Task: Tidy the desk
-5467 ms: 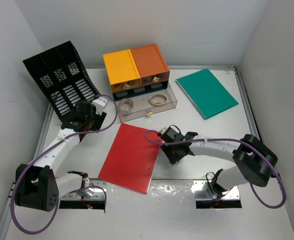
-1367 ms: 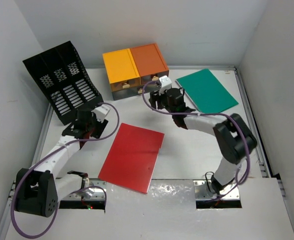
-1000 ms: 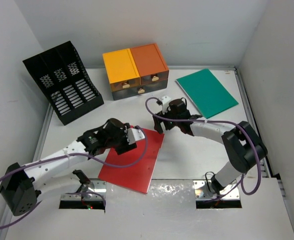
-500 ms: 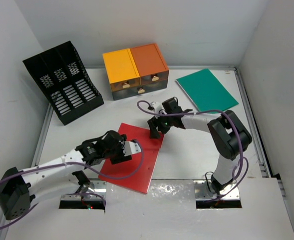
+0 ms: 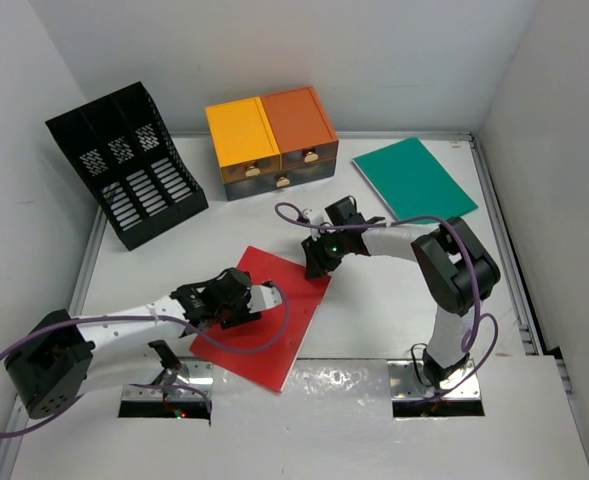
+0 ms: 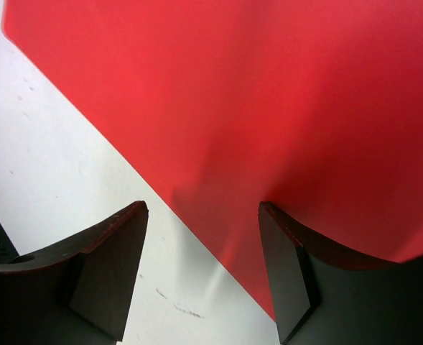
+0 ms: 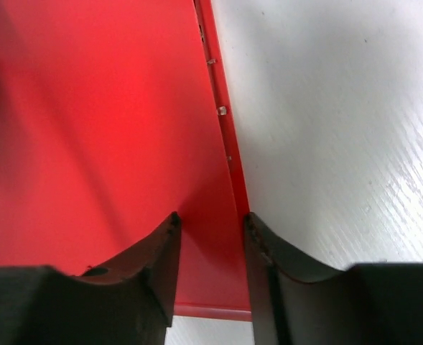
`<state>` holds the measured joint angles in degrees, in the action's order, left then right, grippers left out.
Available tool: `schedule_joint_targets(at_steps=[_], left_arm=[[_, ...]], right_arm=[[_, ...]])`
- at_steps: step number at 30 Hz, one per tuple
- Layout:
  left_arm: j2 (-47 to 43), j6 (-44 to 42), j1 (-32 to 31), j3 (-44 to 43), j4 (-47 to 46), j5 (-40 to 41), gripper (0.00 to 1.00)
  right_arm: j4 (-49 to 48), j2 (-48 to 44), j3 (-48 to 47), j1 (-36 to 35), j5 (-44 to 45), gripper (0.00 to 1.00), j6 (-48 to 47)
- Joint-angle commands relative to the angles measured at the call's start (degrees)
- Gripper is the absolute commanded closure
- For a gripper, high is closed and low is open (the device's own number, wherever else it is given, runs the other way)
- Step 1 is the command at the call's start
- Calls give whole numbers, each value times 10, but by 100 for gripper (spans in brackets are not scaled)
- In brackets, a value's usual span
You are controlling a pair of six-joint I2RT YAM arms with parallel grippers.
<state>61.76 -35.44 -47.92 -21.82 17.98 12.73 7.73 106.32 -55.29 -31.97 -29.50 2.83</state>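
Between white walls (image 5: 394, 60), the worktop (image 5: 374, 320) carries a red folder (image 5: 302, 300) by its near edge. Your left tool (image 6: 200, 212) straddles the folder's side, spread; your right tool (image 7: 211, 219) stands narrowly parted over its far corner

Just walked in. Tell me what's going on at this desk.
Both arms are working on the red folder lying on the desk. The left gripper is open, straddling its left edge; the right gripper straddles an edge at the far right corner, jaws narrow, though a grip cannot be confirmed. The green folder, drawer unit and black file rack sit untouched at the back.
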Motion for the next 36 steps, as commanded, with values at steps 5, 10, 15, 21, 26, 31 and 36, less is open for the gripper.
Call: schedule_joint_targets(at_steps=[5, 10, 15, 21, 26, 31, 36], left_arm=[[22, 6, -2, 4, -63, 19, 38], [28, 5, -1, 11, -77, 15, 39], [42, 5, -2, 7, -87, 17, 38], [17, 10, -2, -53, -43, 41, 39], [-56, -12, -2, -133, 34, -3, 23], [-34, -9, -2, -210, 84, -106, 12], [57, -5, -3, -262, 129, -204, 2]], right_arm=[[-28, 4, -2, -1, -92, 77, 70], [-102, 12, 21, 1, -112, 88, 129], [-108, 16, 20, 9, -114, 100, 168], [-195, -6, 65, 41, -115, 100, 260], [-235, -7, 75, 59, -87, 100, 297], [-300, -23, 105, 78, -58, 100, 358], [-335, -58, 146, 95, -15, 100, 382]])
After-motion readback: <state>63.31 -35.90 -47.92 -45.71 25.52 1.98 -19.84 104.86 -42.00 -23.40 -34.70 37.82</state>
